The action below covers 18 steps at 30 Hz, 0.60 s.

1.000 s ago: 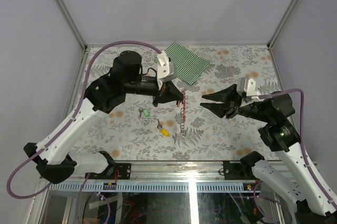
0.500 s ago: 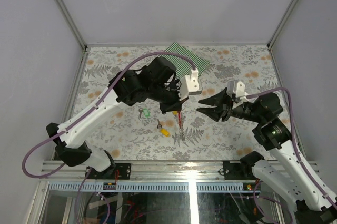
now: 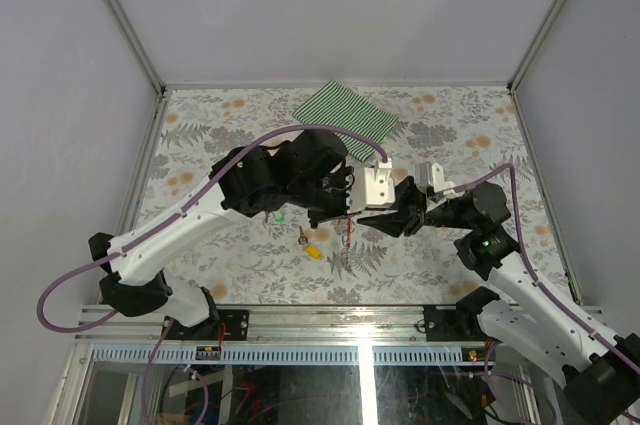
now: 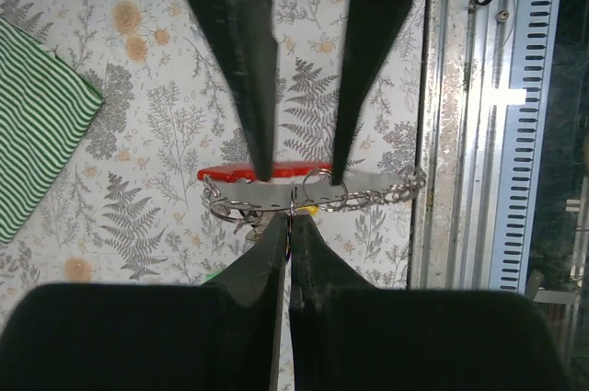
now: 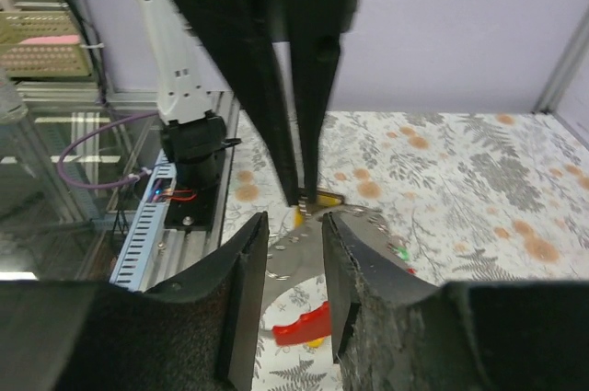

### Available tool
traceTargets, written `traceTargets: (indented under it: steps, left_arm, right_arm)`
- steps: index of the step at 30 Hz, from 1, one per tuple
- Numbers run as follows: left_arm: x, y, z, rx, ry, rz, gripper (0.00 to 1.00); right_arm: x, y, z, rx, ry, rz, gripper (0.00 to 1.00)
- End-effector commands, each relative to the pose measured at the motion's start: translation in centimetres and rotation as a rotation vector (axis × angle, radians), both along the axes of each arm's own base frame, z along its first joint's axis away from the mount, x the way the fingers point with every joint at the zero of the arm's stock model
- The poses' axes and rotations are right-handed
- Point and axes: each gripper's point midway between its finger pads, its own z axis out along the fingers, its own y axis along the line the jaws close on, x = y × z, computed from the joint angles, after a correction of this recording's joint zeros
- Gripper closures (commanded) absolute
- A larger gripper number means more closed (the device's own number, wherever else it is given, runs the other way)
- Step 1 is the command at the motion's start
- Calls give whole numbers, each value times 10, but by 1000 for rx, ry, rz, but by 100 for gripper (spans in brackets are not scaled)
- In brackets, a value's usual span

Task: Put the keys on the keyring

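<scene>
The table [image 3: 250,270] is floral, walled on three sides, with a metal rail [image 4: 469,133] along the near edge. Both arms lean in and meet near its middle, the left arm [image 3: 200,220] covering much of the centre-left. A striped cloth [image 3: 350,113] lies at the far edge, its near corner right beside the left arm.

From above the fingertips are a dark tangle. The wrist views sort it out.

The left gripper [image 4: 288,218] has its fingers pressed together, pinching a small silver ring of the keyring [image 4: 241,173], which hangs off the table. The left wrist view shows the red strap lying crosswise with a short chain [image 4: 382,193] trailing toward the rail.

The right gripper [image 5: 294,218] is spread. Its two tips stand on either side of a stretch of the strap, at its edge. I cannot tell whether they touch it.

A yellow key [image 3: 314,251] and a green key [image 3: 280,216] lie on the table just left of the grippers, the green one half under the left arm. The third key I cannot make out.

The far half and the right side of the table are open.
</scene>
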Motion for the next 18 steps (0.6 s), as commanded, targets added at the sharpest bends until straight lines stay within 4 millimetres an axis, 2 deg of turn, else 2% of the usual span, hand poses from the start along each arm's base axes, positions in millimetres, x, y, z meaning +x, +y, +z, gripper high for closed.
traceTargets:
  steps: [1, 7, 12, 18]
  left_arm:
    - [5, 5, 21, -40, -86, 4, 100]
    - [0, 3, 22, -48, -82, -20, 100]
    - [-3, 4, 22, -50, -83, -30, 100]
    - [-3, 6, 20, -43, -84, -22, 100]
  right_arm:
    - [-23, 5, 24, 39, -139, 87, 64]
    - [-18, 12, 17, 9, -132, 65, 65]
    - [-10, 10, 26, 40, -169, 2, 63]
    - [-16, 2, 37, 86, -214, -27, 63]
